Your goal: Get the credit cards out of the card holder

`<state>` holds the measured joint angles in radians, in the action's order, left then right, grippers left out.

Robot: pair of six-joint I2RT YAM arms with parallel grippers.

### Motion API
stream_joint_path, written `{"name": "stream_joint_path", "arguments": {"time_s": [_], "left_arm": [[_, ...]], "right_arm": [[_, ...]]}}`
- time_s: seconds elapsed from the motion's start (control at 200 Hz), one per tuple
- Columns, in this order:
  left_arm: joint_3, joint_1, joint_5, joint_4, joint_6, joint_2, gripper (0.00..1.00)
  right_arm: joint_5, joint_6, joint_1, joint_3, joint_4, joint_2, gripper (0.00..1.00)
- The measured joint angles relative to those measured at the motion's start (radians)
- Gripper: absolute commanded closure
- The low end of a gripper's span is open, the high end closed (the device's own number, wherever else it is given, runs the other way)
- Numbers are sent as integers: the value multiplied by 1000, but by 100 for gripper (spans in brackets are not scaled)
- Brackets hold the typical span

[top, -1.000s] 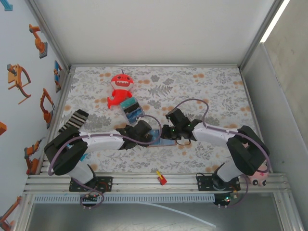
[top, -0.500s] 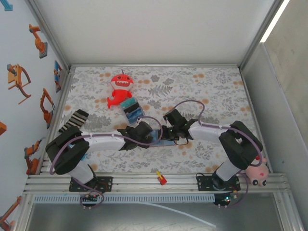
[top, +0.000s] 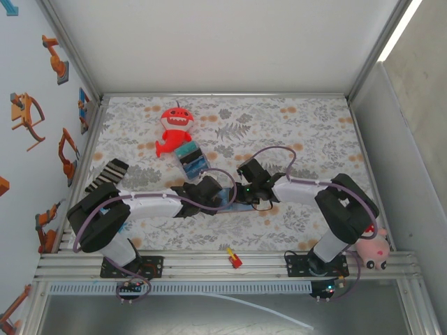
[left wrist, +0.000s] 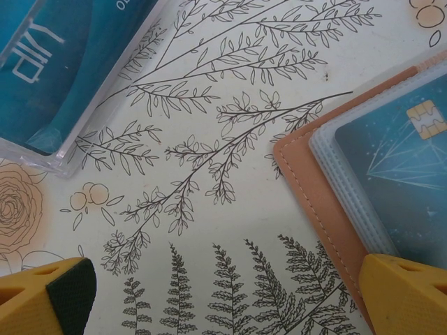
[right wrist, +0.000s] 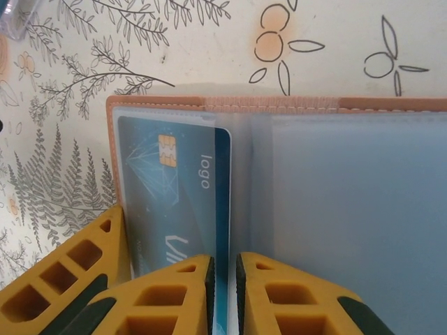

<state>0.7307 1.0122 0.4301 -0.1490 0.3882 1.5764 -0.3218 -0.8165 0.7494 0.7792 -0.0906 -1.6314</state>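
The tan card holder (top: 236,204) lies open on the floral cloth between both grippers, its pale blue-grey sleeves (right wrist: 349,209) facing up. A teal credit card (right wrist: 174,188) with a gold chip sits in the left sleeve and sticks out toward the holder's middle fold. My right gripper (right wrist: 225,279) has its jaws slightly apart over that card's long edge. My left gripper (left wrist: 227,300) stands open, its right finger (left wrist: 405,293) over the holder's tan edge (left wrist: 318,188), the card (left wrist: 398,174) beside it. That left finger (right wrist: 63,286) flanks the holder's left side.
A red plush toy (top: 174,129) sits at the back left, with a blue-and-teal block bundle (top: 190,159) in a clear case (left wrist: 56,70) just beyond the left gripper. A striped sock (top: 108,173) lies far left. A pink plush (top: 372,252) rests by the right arm's base.
The right arm has dipped a little, toward the holder, with its elbow folding in. The left arm has stayed in place.
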Motion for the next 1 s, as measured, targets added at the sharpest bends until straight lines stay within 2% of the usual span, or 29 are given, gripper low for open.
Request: {"name": "stream_joint_path", "arguments": {"time_s": [0.18,0.421,1.002], "left_arm": [[3,2,8,-13,0,1,3],[29,2,26,-51,-1,16,3],[48,2,38,-81,-2,27,3]], "right_arm": [[-20,-23,0,-20,55,-12,85],[-70,-74,-17,-75,172,-14,91],[-125,-119,-35,-135,307,-14,89]]}}
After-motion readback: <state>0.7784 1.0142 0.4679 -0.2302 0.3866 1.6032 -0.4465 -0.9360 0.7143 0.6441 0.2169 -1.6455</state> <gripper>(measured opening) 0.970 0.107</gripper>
